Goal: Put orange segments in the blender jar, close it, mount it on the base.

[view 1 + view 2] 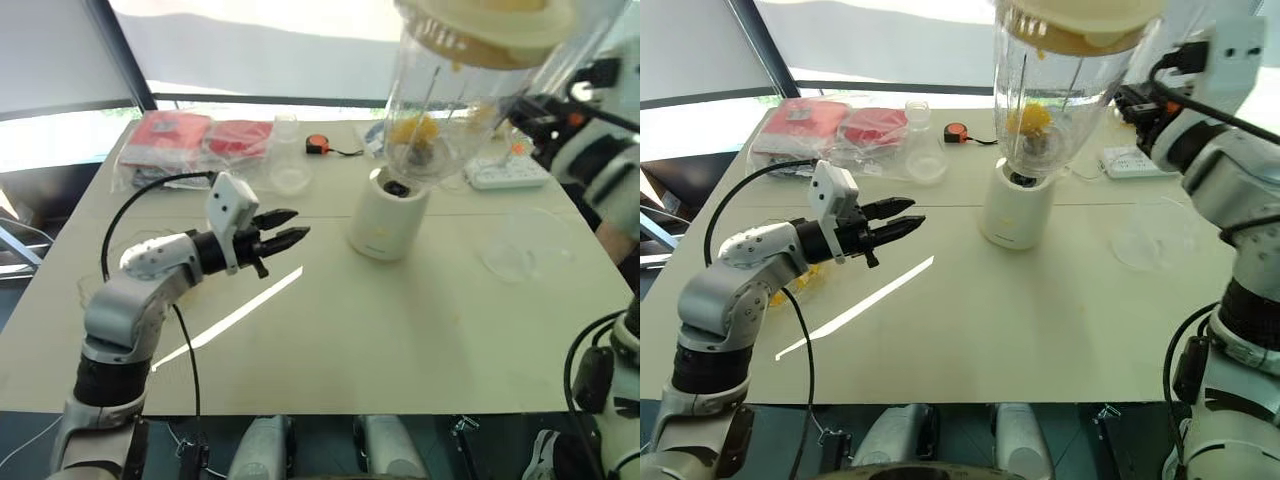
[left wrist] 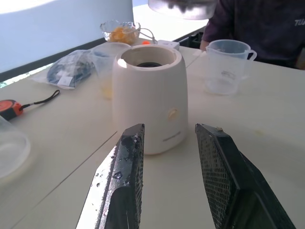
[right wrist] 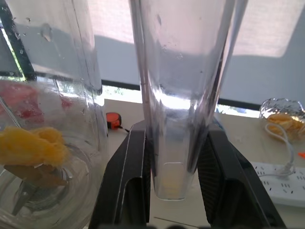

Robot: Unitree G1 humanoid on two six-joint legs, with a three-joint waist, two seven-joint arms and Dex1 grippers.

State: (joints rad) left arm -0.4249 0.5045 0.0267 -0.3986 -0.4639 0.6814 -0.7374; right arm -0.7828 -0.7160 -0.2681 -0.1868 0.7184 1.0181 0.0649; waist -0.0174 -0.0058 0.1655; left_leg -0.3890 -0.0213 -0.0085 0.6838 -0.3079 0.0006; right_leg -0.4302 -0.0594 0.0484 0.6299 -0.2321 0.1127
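Observation:
My right gripper (image 3: 175,129) is shut on the handle (image 3: 178,95) of the clear blender jar (image 1: 455,110), holding it tilted in the air just above the white base (image 1: 385,215). A cream lid (image 1: 490,25) sits on the jar, and orange segments (image 3: 33,145) lie at its bottom around the blades. The base's socket (image 2: 148,63) is uncovered, and the jar's underside (image 2: 181,7) hovers over it. To the left of the base, my left gripper (image 1: 300,223) hangs open above the table, holding nothing and pointing at the base.
A clear measuring cup (image 1: 520,250) stands right of the base. At the back are a glass bowl of orange pieces (image 3: 283,114), a white power strip (image 1: 505,175), a tape measure (image 1: 318,145), a clear cup (image 1: 288,165) and bagged red packets (image 1: 190,140). A person's dark sleeve (image 2: 257,24) shows beyond the table.

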